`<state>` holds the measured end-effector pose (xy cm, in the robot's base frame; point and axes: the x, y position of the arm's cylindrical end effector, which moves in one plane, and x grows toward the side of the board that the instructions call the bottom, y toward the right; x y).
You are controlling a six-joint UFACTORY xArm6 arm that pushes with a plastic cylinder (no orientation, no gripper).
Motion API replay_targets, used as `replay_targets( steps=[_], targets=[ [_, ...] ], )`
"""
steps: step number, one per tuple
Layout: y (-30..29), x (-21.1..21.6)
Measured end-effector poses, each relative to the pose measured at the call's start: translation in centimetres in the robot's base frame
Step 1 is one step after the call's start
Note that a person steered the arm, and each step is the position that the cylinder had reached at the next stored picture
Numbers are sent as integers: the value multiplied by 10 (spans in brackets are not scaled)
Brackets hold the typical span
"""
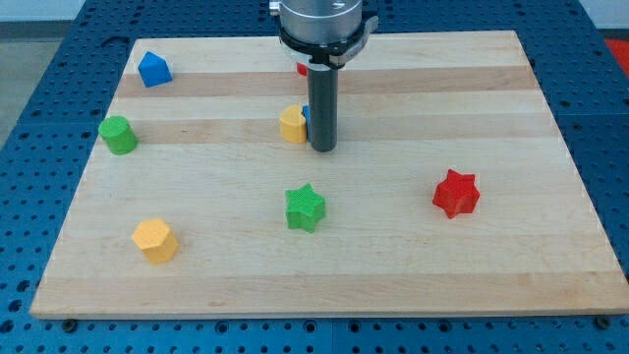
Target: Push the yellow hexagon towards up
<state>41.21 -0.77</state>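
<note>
Nearest the view's bottom, at about seven o'clock on the pale wooden board (413,275), sits the yellow hexagon block (154,240), well apart from everything else; it looks squat and nearly even-sided, so I can make out no long axis, though one corner seems to face the bottom edge. Farther in, just below the board's middle, is the green star-shaped block (305,207), and out at four o'clock the red star-shaped block (456,193). Beyond those, my tip (322,147) rests on the board just above centre: a plain dark rod with nothing to open or close, holding nothing. At its nine o'clock, touching or nearly so, is a second yellow block (291,125), shape unclear, with a sliver of blue (306,115) between it and the rod. At the far left sits a green rounded block (118,135), then a blue house-like block (153,69) at eleven o'clock. A bit of red (302,69) peeks from behind my arm at twelve.
</note>
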Motion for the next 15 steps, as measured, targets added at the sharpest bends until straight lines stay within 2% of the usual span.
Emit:
replay_targets(
  steps=[1, 3, 5, 7, 8, 10, 15],
  targets=[
    [-3, 10],
    [-83, 47],
    [-103, 125],
    [-193, 177],
    [-203, 174],
    [-181, 161],
    [-201, 112]
  ],
)
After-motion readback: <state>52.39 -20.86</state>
